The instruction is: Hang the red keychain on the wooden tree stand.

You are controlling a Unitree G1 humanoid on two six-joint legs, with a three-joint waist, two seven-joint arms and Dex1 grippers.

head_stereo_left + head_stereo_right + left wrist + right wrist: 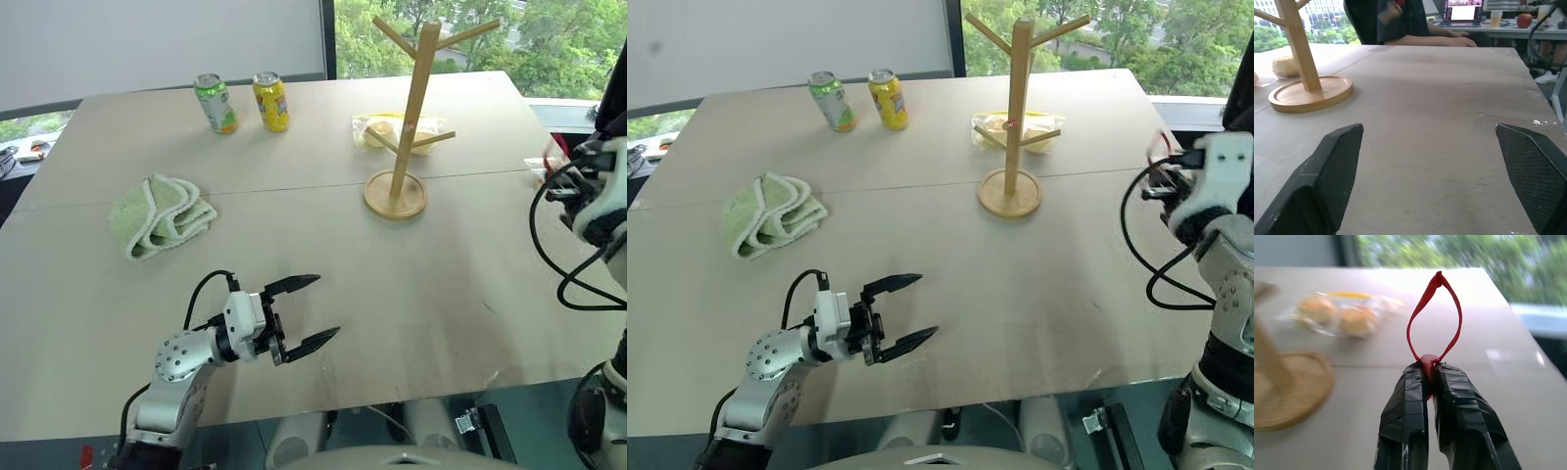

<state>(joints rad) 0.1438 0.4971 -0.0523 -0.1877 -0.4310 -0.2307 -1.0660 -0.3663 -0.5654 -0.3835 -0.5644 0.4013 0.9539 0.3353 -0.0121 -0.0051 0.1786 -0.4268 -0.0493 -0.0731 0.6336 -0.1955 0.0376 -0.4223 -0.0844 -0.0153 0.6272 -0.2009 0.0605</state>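
Red webbing stands up from the right claw [1431, 374]: its black fingers are pressed together on the strap end of the red keychain [1434, 318], and the teardrop loop rises straight ahead of the fingertips, long axis in line with the claw, open for a peg. The wooden tree stand [404, 116] lies ahead of this claw and to its left, near the desk [411, 284] middle, pegs angling upward, so the loop probably has to travel leftward and come down over a peg tip. Head views place the right arm at the desk's right edge, nearer the stand's pegs than the left claw [306, 313], which hovers spread and empty over the near desk; the left wrist view adds the stand's round base.
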